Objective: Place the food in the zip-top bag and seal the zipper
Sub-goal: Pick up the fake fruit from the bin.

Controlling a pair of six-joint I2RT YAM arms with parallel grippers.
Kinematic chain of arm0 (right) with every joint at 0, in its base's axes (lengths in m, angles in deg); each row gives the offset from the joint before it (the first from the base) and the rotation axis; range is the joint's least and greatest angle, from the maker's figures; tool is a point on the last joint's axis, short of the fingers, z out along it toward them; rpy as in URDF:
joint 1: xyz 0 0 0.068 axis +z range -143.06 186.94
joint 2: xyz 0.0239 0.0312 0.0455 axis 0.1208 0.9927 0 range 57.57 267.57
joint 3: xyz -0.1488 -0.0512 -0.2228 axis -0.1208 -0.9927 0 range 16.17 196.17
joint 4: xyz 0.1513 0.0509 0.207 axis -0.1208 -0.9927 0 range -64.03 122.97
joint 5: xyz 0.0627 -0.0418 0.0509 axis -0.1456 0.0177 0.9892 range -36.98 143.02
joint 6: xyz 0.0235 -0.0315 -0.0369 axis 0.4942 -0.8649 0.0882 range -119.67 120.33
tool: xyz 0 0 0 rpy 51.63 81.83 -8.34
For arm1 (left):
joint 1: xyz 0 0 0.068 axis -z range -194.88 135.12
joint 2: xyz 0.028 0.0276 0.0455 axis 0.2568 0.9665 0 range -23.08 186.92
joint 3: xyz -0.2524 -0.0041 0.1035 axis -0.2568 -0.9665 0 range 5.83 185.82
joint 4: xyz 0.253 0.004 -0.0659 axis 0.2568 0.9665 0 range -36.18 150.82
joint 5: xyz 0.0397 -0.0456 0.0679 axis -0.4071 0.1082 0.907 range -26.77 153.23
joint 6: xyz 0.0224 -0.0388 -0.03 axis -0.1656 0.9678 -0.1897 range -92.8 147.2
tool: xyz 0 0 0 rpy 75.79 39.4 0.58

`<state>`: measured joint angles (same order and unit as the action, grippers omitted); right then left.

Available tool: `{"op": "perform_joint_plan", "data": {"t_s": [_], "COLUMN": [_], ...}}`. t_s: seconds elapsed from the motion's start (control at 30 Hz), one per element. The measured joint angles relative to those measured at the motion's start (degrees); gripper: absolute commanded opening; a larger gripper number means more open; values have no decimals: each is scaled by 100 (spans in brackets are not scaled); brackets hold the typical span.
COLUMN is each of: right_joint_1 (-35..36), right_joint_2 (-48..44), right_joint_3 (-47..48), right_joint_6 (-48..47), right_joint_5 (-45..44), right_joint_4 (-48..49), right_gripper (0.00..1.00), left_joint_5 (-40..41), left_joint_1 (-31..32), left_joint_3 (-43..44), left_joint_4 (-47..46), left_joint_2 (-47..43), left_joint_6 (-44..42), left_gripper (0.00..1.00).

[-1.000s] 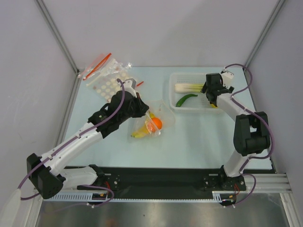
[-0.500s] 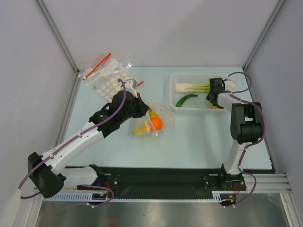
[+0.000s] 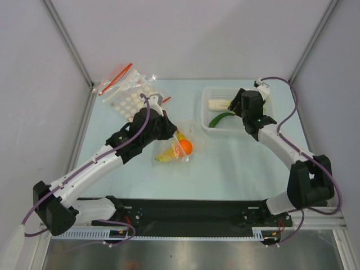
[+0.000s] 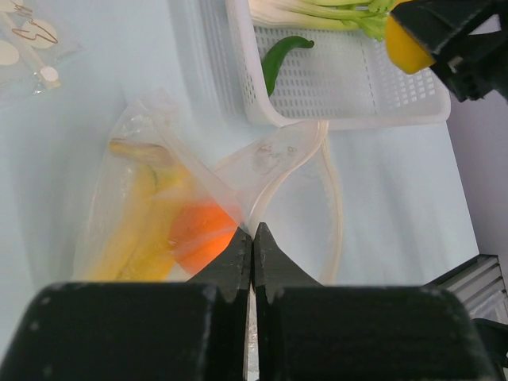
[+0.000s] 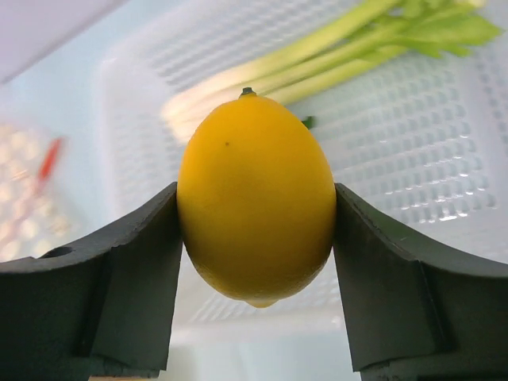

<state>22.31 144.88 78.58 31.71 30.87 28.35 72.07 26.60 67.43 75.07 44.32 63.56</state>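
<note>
The zip-top bag (image 3: 184, 147) lies mid-table with a banana (image 4: 131, 230) and an orange (image 4: 202, 238) inside. My left gripper (image 4: 253, 232) is shut on the bag's mouth edge, holding it up, and the pale zipper (image 4: 332, 198) loops off to the right. My right gripper (image 5: 254, 192) is shut on a yellow lemon (image 5: 255, 202), held above the white basket (image 3: 203, 109). In the left wrist view the lemon (image 4: 407, 45) shows between those fingers. The leek (image 3: 218, 104) and the dark green vegetable (image 3: 221, 118) lie in the basket.
A heap of spare dotted bags with red strips (image 3: 125, 90) lies at the back left. Grey walls and metal frame posts close the table at the back and on both sides.
My right gripper has closed on the lemon at the basket's right end, lifted it and moved left over the basket. The left arm and the bag have stayed put.
</note>
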Motion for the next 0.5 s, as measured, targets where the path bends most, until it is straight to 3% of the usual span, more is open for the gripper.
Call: {"op": "perform_joint_plan", "data": {"t_s": [0.3, 0.5], "right_joint_1": [1720, 2140], "right_joint_2": [-2070, -3687], "right_joint_3": [-793, -2677], "right_joint_6": [-520, -1069], "right_joint_5": [170, 984], "right_joint_4": [540, 1897], "right_gripper": [47, 42], "left_joint_5": [0, 2], "left_joint_1": [0, 0], "left_joint_3": [0, 0], "left_joint_4": [0, 0], "left_joint_2": [0, 31], "left_joint_6": [-2, -39], "left_gripper": [0, 0]}}
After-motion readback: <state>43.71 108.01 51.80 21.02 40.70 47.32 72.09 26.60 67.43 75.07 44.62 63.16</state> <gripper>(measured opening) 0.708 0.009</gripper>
